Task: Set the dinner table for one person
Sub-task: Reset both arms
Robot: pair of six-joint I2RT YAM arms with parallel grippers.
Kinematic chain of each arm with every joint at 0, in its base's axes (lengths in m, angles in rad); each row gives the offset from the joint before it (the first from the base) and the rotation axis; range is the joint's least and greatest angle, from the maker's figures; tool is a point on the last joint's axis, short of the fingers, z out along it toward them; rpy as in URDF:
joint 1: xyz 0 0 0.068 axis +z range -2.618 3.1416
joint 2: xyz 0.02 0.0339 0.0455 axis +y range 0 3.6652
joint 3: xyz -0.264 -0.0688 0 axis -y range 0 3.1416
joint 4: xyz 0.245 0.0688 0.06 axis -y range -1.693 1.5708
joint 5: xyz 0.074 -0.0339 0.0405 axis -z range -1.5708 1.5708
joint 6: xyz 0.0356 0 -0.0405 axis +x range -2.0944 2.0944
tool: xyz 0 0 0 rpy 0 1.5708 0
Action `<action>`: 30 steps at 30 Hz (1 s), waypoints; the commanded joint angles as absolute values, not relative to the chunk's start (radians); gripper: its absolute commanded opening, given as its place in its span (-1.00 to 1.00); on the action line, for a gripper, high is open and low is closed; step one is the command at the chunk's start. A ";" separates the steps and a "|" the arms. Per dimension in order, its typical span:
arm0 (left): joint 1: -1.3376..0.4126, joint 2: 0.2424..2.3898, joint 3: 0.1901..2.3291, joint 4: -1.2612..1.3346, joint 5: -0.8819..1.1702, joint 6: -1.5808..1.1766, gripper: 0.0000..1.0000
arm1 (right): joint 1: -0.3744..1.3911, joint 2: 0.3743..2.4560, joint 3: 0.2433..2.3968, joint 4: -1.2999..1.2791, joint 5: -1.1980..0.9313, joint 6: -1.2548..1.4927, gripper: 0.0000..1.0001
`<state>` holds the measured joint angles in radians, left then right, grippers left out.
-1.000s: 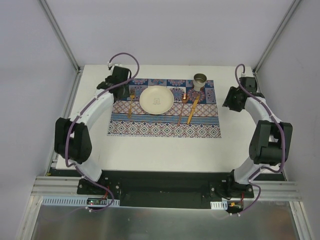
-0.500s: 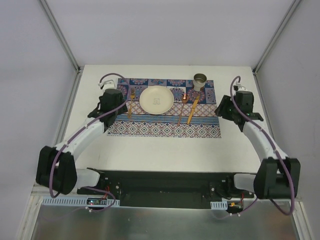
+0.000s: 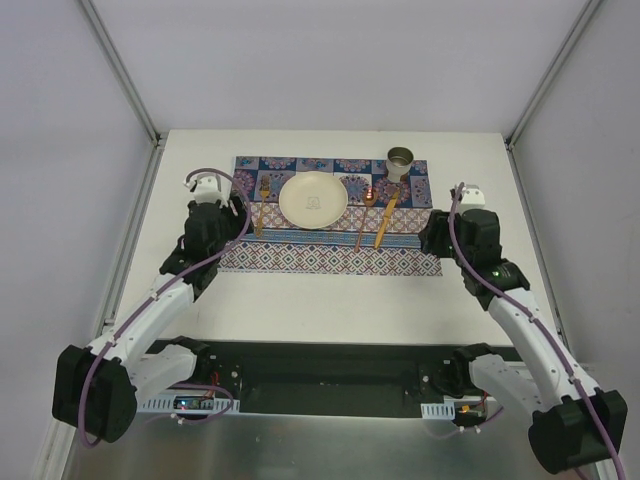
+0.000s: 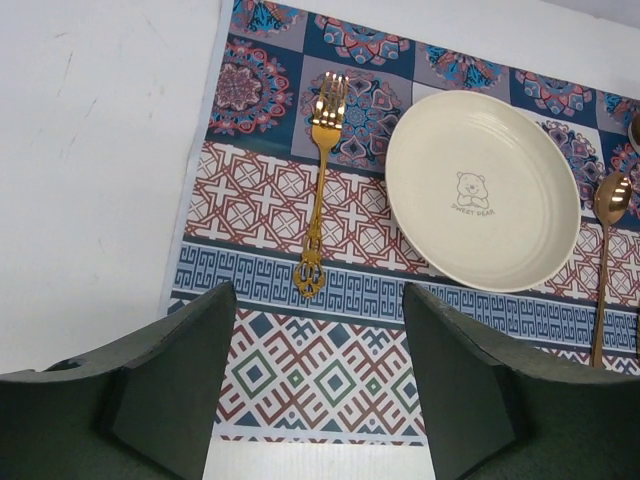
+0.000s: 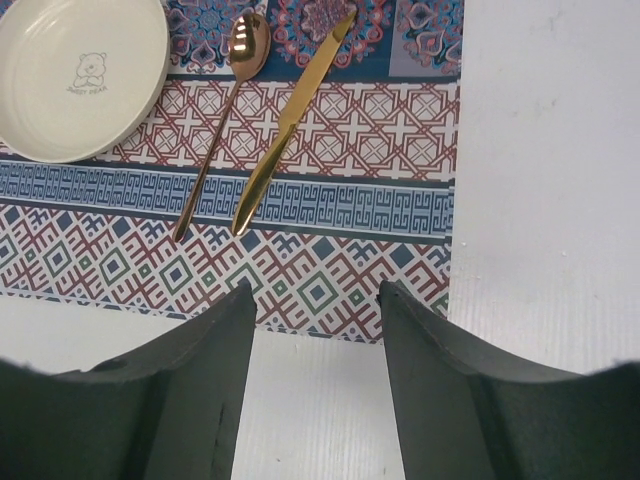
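Observation:
On the white dinner table (image 3: 330,300) lies a blue-and-red patterned placemat (image 3: 330,256). It carries a cream plate (image 3: 313,198), a gold fork (image 3: 262,205) to its left, a copper spoon (image 3: 364,222) and a gold knife (image 3: 385,222) to its right, and a metal cup (image 3: 400,160) at the far right corner. My left gripper (image 3: 232,222) hovers open and empty over the mat's left edge; the fork (image 4: 320,190) and plate (image 4: 483,190) lie beyond its fingertips. My right gripper (image 3: 432,235) is open and empty at the mat's right edge, short of the knife (image 5: 290,125) and spoon (image 5: 215,140).
Aluminium frame rails (image 3: 135,235) run along the table's left and right sides, with white walls behind. The black base plate (image 3: 330,365) holding both arms lies along the near edge. Bare tabletop (image 5: 540,180) shows to the right of the mat.
Both arms have drawn back from the mat's far corners toward the near side. Their grippers now hover higher along the mat's side edges, and both pairs of jaws stand wider.

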<state>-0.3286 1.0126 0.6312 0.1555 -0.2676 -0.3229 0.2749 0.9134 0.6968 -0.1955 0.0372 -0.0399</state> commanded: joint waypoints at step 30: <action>-0.359 0.963 0.597 0.270 -0.216 -0.307 0.39 | 0.288 0.864 0.680 -0.229 0.057 -0.095 0.26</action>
